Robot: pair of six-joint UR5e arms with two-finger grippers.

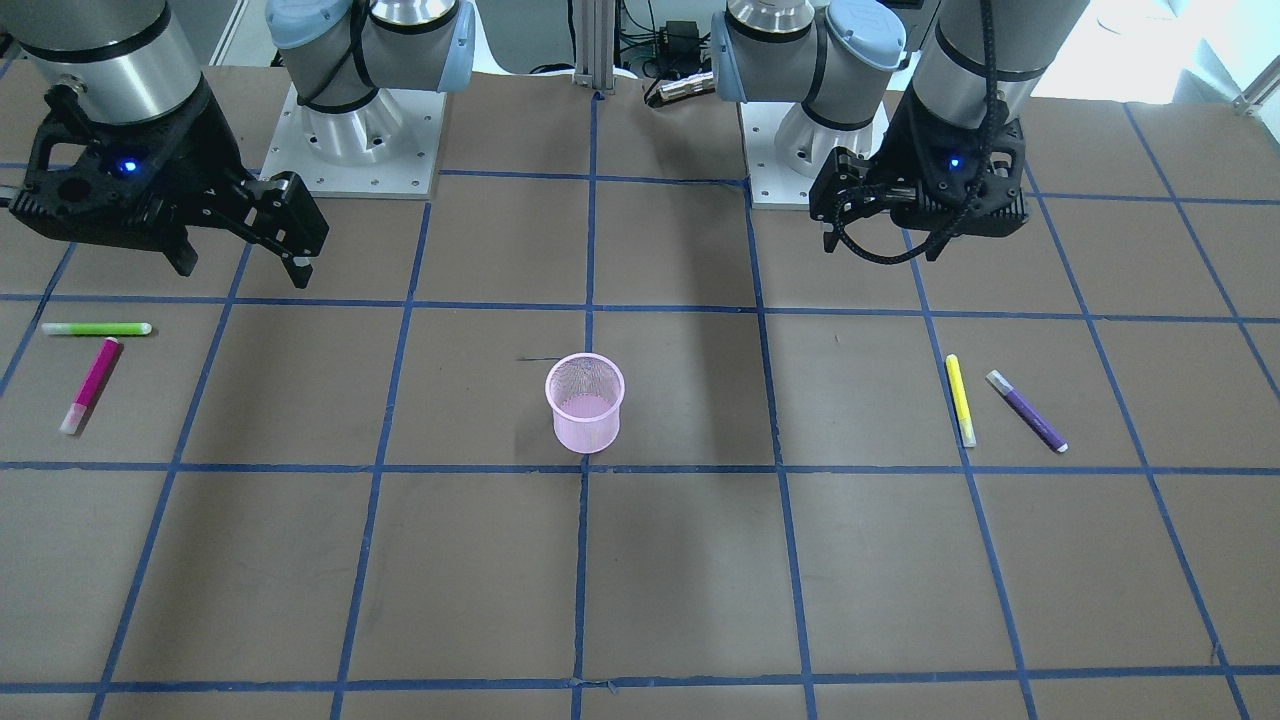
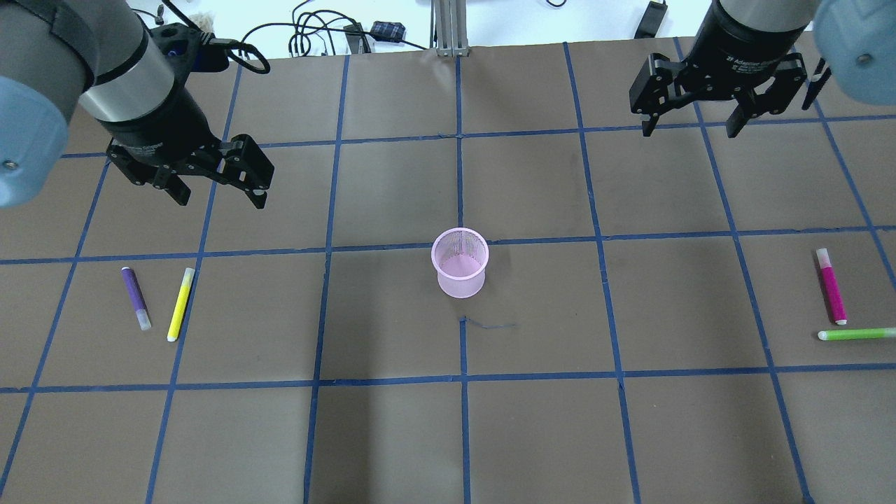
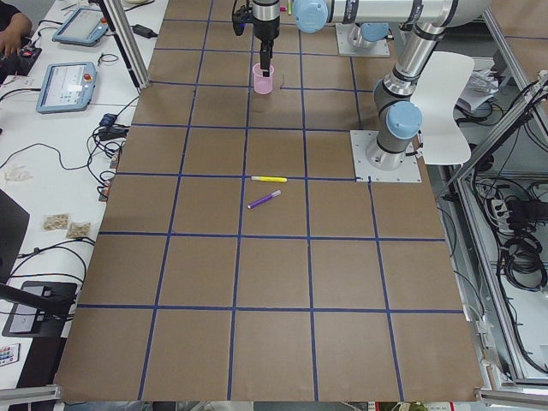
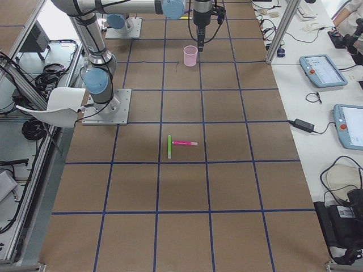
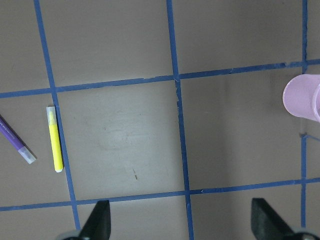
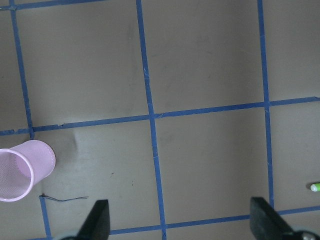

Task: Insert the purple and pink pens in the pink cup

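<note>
With both claws apart, the left gripper [image 2: 220,192] could pinch the yellow pen [image 2: 180,304] just beside the purple pen [image 2: 135,297] at left — the right gripper [image 2: 689,126] likewise the green pen [image 2: 857,334] by the pink pen [image 2: 831,285] at right — or tip the cup [image 2: 460,262] mid-table.

Yellow pen [image 2: 180,304] nr purple pen [image 2: 136,298]; pink cup [image 2: 462,283] apart.

Bright even overhead light, soft diffuse shadows w/o hard edges on table [image 2: 392,434], faint shadow at pink cup [image 1: 585,400] base, blown-out white glare top-right in front view, pale sheen patch in left wrist view, far end low-detail in side views.
</note>
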